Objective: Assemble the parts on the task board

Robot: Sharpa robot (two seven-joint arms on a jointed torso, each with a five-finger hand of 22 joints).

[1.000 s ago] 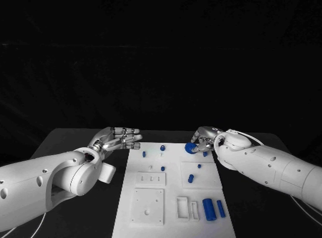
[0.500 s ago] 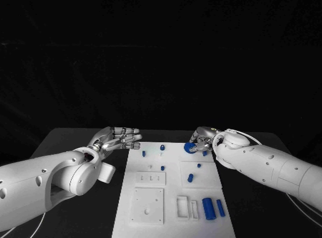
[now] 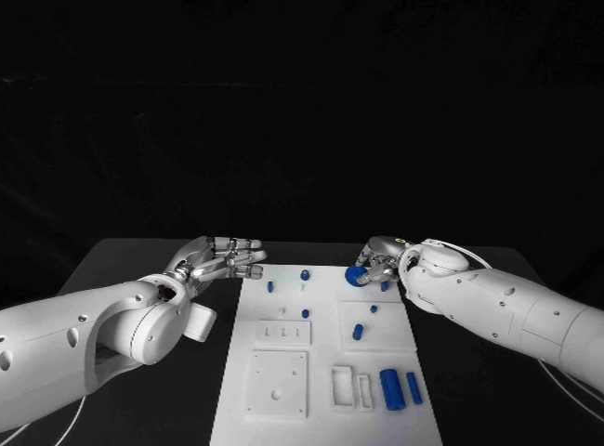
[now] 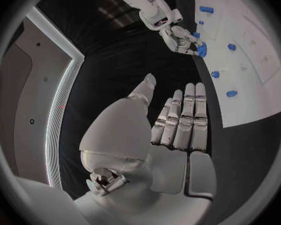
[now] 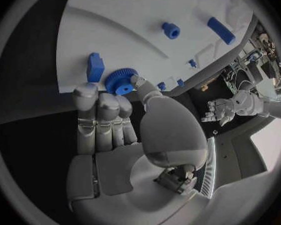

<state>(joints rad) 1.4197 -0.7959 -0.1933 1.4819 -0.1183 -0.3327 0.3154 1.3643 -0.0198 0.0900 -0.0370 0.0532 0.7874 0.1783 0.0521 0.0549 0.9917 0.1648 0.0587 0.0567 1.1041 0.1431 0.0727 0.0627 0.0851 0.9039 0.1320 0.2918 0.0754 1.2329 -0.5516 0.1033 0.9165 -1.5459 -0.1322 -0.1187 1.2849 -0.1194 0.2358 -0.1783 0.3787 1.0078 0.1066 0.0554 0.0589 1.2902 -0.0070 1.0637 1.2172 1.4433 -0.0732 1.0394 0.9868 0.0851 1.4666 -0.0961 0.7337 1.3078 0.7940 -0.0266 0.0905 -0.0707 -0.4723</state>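
A long white board [image 3: 322, 390] lies flat on the black tabletop. Small blue parts are scattered on it: two upright pegs [image 3: 305, 275] near its far end, a short cylinder [image 3: 359, 332] at mid-board, and two larger bars [image 3: 393, 390] at its near right. A blue gear [image 5: 118, 81] sits at the board's far right edge.

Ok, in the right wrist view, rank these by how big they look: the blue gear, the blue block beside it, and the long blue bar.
1. blue gear
2 and 3. blue block and long blue bar: look alike in size; the bar lies farther from the camera, so unsure.
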